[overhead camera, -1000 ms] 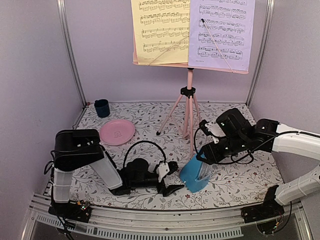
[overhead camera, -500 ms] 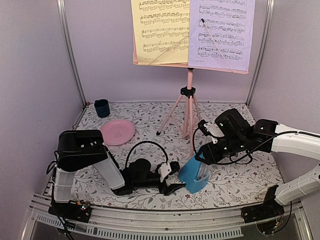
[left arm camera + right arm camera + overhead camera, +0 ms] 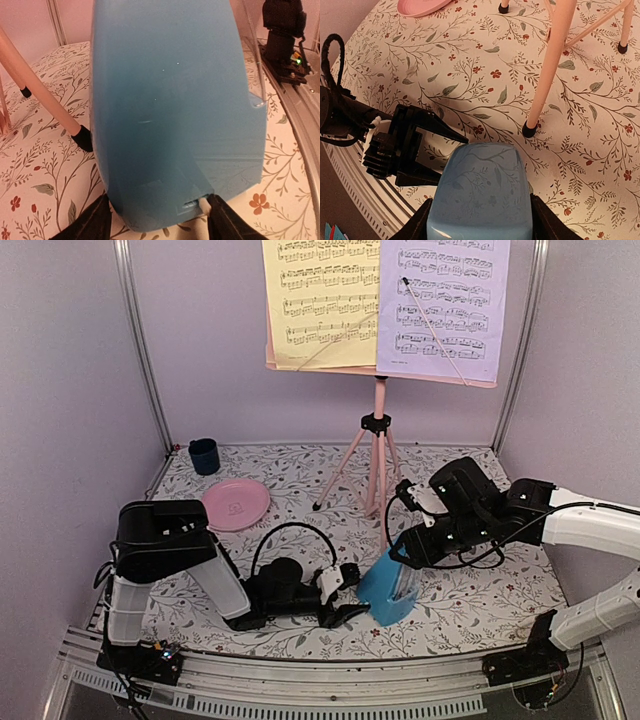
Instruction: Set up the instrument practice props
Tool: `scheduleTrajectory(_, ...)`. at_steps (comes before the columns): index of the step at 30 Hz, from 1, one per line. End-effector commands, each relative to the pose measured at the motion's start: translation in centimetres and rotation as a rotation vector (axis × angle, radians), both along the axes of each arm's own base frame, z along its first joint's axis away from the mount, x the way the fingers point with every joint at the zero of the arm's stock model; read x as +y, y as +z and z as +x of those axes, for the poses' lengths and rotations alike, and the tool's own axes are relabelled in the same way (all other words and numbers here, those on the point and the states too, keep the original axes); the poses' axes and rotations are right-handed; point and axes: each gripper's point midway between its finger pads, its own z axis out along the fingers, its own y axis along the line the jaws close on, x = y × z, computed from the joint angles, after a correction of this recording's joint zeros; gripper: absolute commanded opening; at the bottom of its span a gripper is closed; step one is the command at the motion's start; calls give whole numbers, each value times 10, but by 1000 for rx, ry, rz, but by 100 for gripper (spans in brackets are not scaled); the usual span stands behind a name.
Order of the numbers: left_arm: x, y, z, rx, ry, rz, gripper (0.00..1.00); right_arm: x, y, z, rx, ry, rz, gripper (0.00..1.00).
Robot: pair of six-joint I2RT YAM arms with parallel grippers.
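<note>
Right gripper (image 3: 479, 222) is clamped from above on the top of the blue metronome (image 3: 480, 185), which stands on the flowered table (image 3: 470, 75) just in front of the legs of the pink stand (image 3: 379, 455). Left gripper (image 3: 350, 596) lies low at its base, jaws apart on either side; whether they touch it cannot be told. Only the overhead view shows the desk with one yellow sheet (image 3: 320, 300) and one lavender sheet (image 3: 440, 305). Counted: one metronome, one stand, two sheets, one pink plate (image 3: 236, 504), one dark cup (image 3: 204, 455).
</note>
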Motion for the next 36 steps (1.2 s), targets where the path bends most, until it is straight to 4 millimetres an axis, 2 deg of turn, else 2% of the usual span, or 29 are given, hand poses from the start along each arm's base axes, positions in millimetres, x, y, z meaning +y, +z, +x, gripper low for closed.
scheduleTrajectory(1, -3, -7, -6, 2, -14, 8, 65, 19, 26, 6, -45, 5, 93, 37)
scheduleTrajectory(6, -3, -5, -6, -1, -14, 7, 66, 19, 26, 6, -46, 4, 92, 37)
scheduleTrajectory(9, 1, 1, -6, 0, -4, -12, 77, 19, 28, 7, -50, -3, 97, 37)
scheduleTrajectory(13, 19, 23, -2, -2, 54, -83, 91, 23, 32, 10, -62, -22, 103, 40)
scheduleTrajectory(17, 47, 40, 6, 4, 141, -126, 96, 33, 35, 14, -70, -54, 99, 41)
scheduleTrajectory(22, 69, 67, 10, 6, 198, -189, 97, 51, 41, 20, -98, -105, 71, 44)
scheduleTrajectory(24, 75, 73, 12, 12, 214, -205, 97, 59, 41, 21, -100, -132, 61, 45)
scheduleTrajectory(25, 77, 76, 14, 15, 223, -214, 97, 62, 33, 22, -93, -145, 39, 45)
scheduleTrajectory(26, 80, 78, 15, 19, 232, -222, 97, 68, 38, 23, -102, -150, 44, 47)
scheduleTrajectory(31, 90, 88, 20, 43, 257, -252, 97, 89, 40, 28, -106, -190, 68, 55)
scheduleTrajectory(36, 99, 91, 22, 58, 287, -259, 97, 101, 39, 29, -96, -191, 88, 72)
